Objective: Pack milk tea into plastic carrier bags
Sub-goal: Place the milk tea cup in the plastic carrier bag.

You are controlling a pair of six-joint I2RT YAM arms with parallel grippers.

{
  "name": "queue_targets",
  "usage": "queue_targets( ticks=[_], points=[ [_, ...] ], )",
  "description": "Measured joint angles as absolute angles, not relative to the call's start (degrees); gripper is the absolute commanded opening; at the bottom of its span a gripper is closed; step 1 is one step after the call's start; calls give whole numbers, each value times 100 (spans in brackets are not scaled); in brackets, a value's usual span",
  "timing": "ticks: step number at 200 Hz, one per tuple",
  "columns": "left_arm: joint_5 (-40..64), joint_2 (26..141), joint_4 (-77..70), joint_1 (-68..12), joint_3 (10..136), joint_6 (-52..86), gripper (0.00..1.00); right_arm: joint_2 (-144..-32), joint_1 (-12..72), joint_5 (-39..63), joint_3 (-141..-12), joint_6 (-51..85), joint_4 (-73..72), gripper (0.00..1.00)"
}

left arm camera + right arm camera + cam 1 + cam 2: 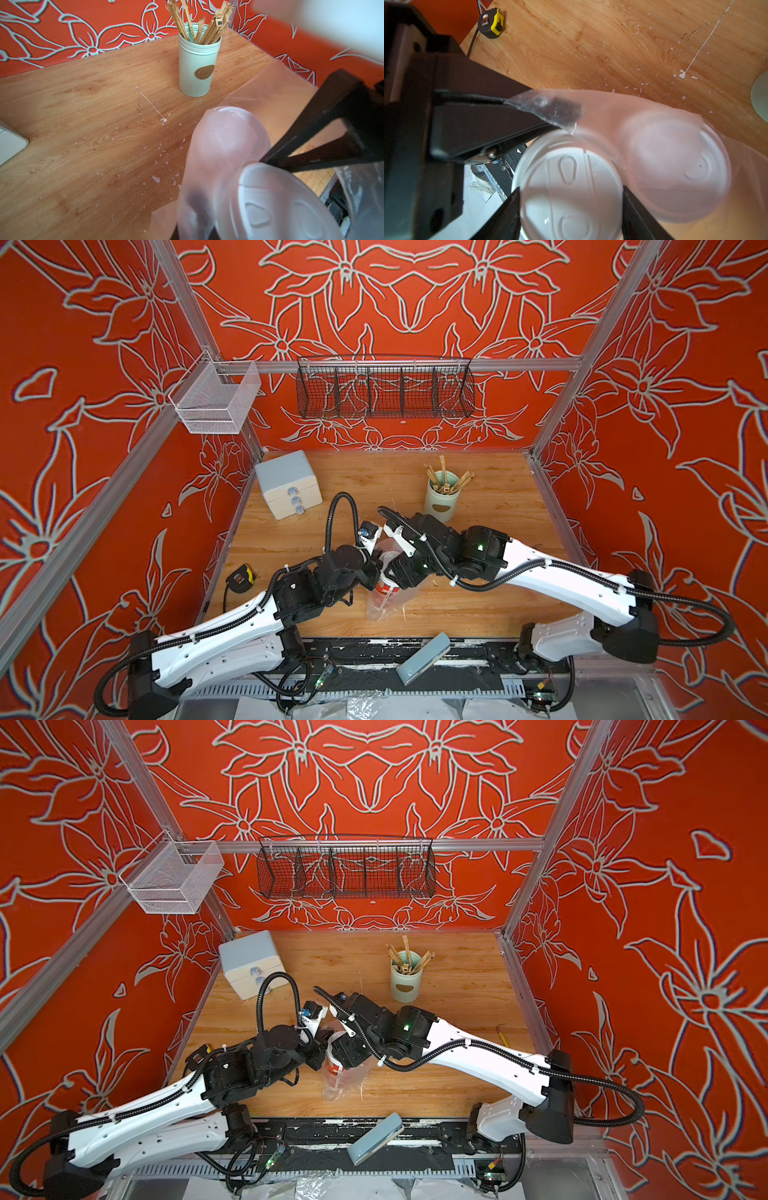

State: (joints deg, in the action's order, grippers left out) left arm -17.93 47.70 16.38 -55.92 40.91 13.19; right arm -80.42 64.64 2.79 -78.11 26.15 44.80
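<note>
The left tool (562, 113) is pressed together on the rim of the bag (612, 108). The film looks thin, slippery and floppy, best pinched at an edge. The right tool (571, 207) clasps the first cup (566, 176) at its lid. The cup is probably light, crushable paper, safer to grip lower down. Just beyond it, the second cup (675, 166) sits under film. The cup bodies are mostly hidden.

I'm finding free table (498, 489) between drawer box (286, 485) and stick tin (441, 499), above frame centre; left arm (232, 635), right arm (561, 576) and the plastic bag (384, 608) are blocking below, tape measure (240, 576) crowding the left.
</note>
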Motion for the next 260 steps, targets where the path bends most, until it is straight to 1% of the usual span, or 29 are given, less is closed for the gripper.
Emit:
queue_targets(
  ticks=[16, 60, 90, 130, 148, 193, 219, 240, 260],
  points=[
    [-1800, 4770, 1678, -5592, 4091, 1306, 0, -8077, 6473, 285, -7811, 2600, 4480, 68],
    [-1763, 4759, 1581, -5594, 4097, 1304, 0, -8132, 6490, 301, -7811, 2591, 4528, 81],
    [-1678, 4733, 1354, -5599, 4143, 1306, 0, -8141, 6501, 303, -7811, 2578, 4523, 83],
    [-1632, 4720, 1297, -5599, 4147, 1308, 0, -8123, 6501, 274, -7811, 2576, 4515, 84],
    [-1621, 4720, 1295, -5599, 4147, 1310, 0, -8121, 6499, 248, -7811, 2576, 4515, 82],
    [-1621, 4720, 1293, -5599, 4147, 1334, 0, -8012, 6501, 71, -7915, 2536, 4639, 69],
    [-1621, 4720, 1293, -5599, 4145, 1347, 0, -7603, 6501, -95, -8058, 2558, 4766, 68],
    [-1621, 4720, 1291, -5599, 4145, 1350, 0, -7190, 6501, -244, -8117, 2611, 4836, 64],
    [-1621, 4727, 1282, -5599, 4145, 1352, 0, -6890, 6501, -322, -8136, 2757, 5050, 64]
  ],
)
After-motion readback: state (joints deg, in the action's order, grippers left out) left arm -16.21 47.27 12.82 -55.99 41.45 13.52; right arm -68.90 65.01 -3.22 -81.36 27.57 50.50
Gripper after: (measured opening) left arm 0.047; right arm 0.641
